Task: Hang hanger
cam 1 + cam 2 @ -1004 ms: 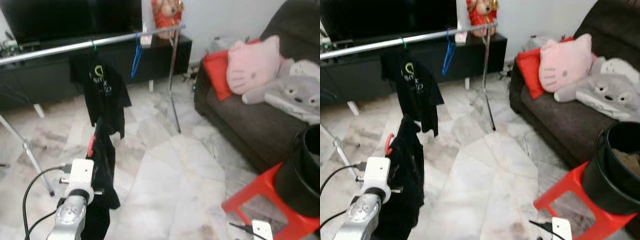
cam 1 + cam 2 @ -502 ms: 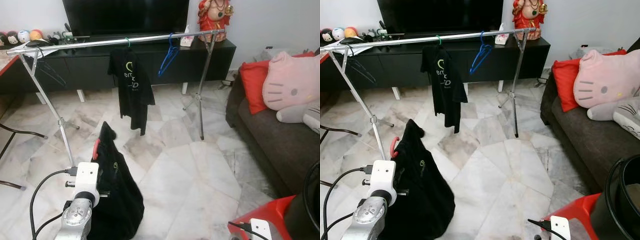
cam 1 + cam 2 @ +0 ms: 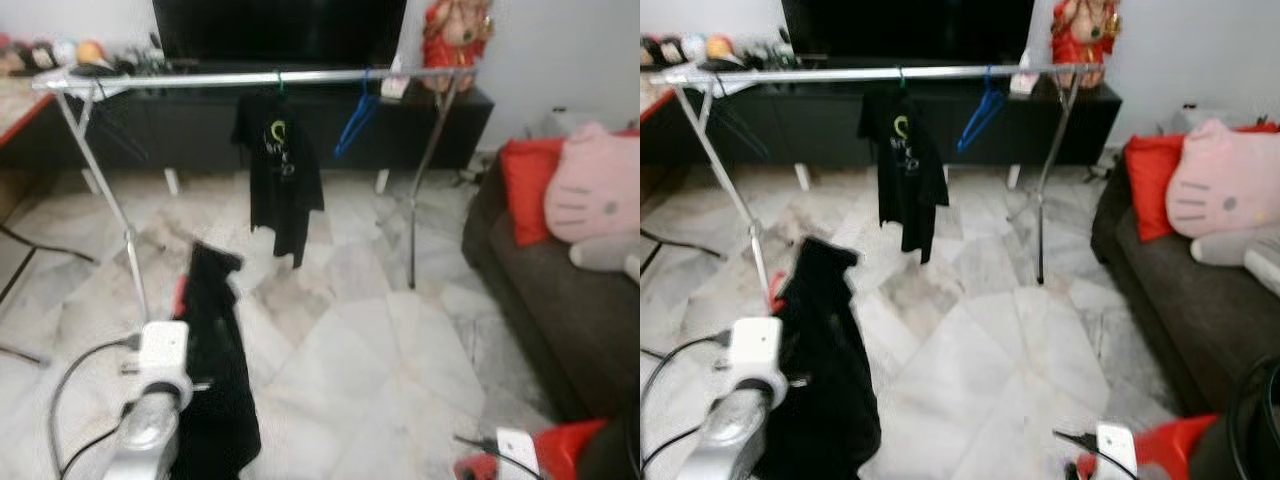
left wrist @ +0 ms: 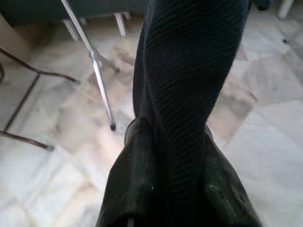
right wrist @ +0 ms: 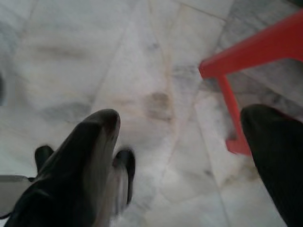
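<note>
A silver clothes rail (image 3: 200, 79) spans the room ahead of me on thin tripod legs. A black T-shirt (image 3: 281, 172) on a green hanger and an empty blue hanger (image 3: 352, 122) hang from it. My left gripper (image 4: 168, 161) is shut on a black garment (image 3: 215, 370), which hangs low in front of the rail, left of centre. A red hanger hook (image 3: 180, 296) pokes out beside the garment's top. My right gripper (image 5: 184, 151) is low at the right, open over the marble floor, its fingers (image 5: 90, 151) far apart.
A red stool (image 5: 255, 52) stands close by the right gripper. A dark sofa (image 3: 560, 300) with a pink cushion (image 3: 595, 190) and a red one lines the right side. A black TV cabinet (image 3: 200, 140) is behind the rail; a rack leg (image 4: 99, 80) stands near the garment.
The whole picture has shifted and blurred, so the camera has moved. The black garment stays in my left gripper and now hangs narrower. The right gripper remains low and open.
</note>
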Controlling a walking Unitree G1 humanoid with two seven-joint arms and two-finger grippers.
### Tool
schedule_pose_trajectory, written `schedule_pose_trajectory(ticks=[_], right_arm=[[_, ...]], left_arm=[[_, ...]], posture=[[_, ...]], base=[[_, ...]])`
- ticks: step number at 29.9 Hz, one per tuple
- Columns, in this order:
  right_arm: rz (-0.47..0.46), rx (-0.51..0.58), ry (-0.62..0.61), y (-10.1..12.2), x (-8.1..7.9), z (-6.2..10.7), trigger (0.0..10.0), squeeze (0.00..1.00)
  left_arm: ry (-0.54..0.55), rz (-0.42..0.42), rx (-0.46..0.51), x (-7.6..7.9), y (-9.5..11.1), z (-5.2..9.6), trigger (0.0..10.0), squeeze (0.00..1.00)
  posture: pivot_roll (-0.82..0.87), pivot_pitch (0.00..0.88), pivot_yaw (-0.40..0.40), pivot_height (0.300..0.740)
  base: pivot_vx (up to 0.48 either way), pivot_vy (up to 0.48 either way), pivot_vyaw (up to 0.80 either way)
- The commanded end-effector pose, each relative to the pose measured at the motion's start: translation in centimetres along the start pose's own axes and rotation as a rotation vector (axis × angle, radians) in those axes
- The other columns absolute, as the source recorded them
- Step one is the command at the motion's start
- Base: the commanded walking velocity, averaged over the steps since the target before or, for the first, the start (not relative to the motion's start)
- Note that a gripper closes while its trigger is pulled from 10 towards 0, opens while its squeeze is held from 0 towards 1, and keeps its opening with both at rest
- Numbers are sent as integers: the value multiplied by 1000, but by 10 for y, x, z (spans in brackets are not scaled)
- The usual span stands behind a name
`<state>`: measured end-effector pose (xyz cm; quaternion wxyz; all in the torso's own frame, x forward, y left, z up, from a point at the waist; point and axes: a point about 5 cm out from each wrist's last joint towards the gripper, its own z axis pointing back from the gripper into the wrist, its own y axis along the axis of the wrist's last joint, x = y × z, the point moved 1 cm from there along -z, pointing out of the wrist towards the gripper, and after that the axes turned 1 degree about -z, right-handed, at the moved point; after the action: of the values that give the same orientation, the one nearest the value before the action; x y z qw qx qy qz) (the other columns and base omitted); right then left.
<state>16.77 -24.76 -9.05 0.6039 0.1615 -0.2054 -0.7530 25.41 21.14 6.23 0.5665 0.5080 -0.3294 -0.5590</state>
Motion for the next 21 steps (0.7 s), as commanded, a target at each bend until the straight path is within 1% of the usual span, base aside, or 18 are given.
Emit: schedule_pose_trajectory(ticks=[1, 11, 12, 17, 19, 21], right_arm=[[-9, -26, -35, -8, 12, 3, 10000, 0], [-3, -12, -29, -1, 10, 2, 10000, 0], [15, -9, -24, 0, 11, 2, 10000, 0], [18, -9, -19, 1, 11, 2, 10000, 0], [6, -5, -16, 1, 11, 2, 10000, 0], [7, -5, -12, 2, 11, 2, 10000, 0]], left_arm=[[-28, 21, 39, 11, 11, -1, 10000, 0], [-24, 25, 39, 12, 11, -2, 10000, 0], [-17, 30, 40, 13, 12, -2, 10000, 0], [-7, 37, 40, 12, 12, -2, 10000, 0], [15, 39, 31, 8, 10, -2, 10000, 0], [17, 37, 30, 7, 10, -3, 10000, 0]], posture=[[66, 0, -71, 740], [64, 0, -74, 740], [62, 0, -79, 740], [60, 0, -81, 740], [60, 0, -81, 740], [61, 0, -85, 740]], base=[[319, 0, 0], [328, 0, 0], [334, 0, 769], [338, 0, 788], [349, 0, 800], [349, 0, 800]])
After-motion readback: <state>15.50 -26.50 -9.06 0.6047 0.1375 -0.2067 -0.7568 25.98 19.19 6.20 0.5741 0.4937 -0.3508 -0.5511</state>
